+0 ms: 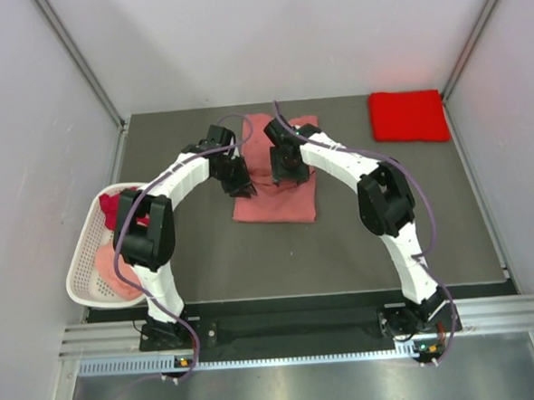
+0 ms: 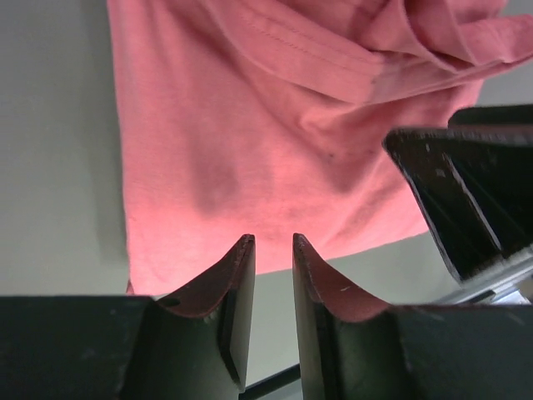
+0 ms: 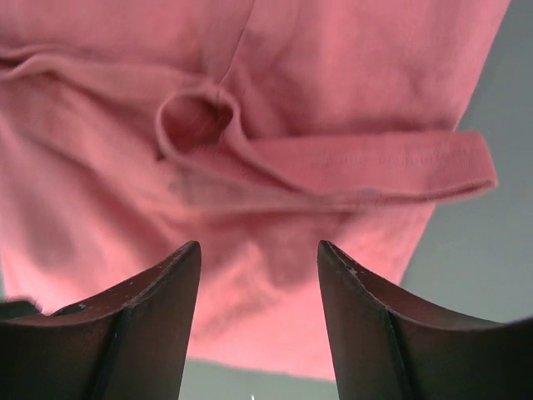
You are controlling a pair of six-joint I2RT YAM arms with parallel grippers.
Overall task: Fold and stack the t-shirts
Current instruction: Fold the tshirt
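a pink shirt (image 1: 276, 198) lies part-folded mid-table, toward the far edge. the left jaws hover at its left side, narrow and empty; the right jaws are above its middle, wide and empty. a folded red shirt (image 1: 409, 116) sits in the far right corner.

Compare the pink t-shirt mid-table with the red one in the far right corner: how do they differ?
The salmon pink t-shirt is paler than the bright red t-shirt. The red t-shirt is a compact, tidy rectangle; the salmon pink t-shirt is a longer panel, rumpled at its far end, covering more of the table. Both lie on that dark table.
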